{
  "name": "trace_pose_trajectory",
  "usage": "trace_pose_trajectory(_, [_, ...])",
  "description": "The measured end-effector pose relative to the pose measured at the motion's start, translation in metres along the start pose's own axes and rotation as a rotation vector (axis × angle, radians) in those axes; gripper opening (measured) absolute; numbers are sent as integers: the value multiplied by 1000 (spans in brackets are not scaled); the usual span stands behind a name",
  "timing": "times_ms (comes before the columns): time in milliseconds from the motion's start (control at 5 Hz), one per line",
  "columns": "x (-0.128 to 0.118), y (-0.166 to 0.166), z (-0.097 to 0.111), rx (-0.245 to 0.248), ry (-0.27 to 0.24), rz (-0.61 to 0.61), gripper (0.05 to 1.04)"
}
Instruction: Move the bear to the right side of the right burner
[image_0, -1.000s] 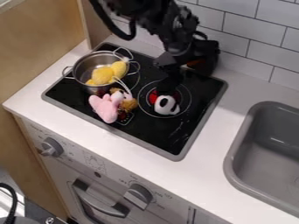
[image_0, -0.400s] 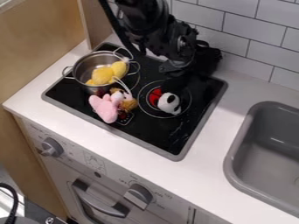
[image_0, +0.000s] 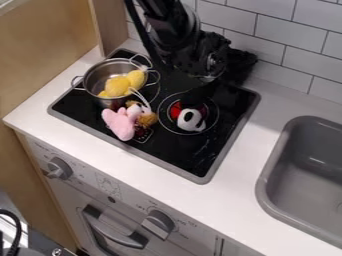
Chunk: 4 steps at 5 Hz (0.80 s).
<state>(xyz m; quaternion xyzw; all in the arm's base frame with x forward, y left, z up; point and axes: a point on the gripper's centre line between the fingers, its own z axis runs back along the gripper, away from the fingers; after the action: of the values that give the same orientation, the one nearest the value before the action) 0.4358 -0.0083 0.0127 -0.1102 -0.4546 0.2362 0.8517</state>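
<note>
On the black cooktop (image_0: 180, 157) set into the white bench (image_0: 93, 135), the black-and-white plush bear (image_0: 192, 120) lay over the right burner (image_0: 176, 109), a red patch showing beside it. From the bench's back edge my black two-finger gripper (image_0: 195, 90) hung close behind it; I couldn't tell how its jaws stood. Nearer the bench's left edge, a shiny metal pot (image_0: 98, 99) held something yellow and fuzzy (image_0: 118, 85), with a pink plush toy (image_0: 120, 124) just in front.
</note>
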Motion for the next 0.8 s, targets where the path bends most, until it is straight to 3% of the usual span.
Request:
trace_pose_trajectory(200, [1,-2,-3,2,-19,12,954])
trace_pose_trajectory(400, [-1,-4,-5,56,18,44,747])
trace_pose_trajectory(800, [-1,-11,2,101,102,114,428])
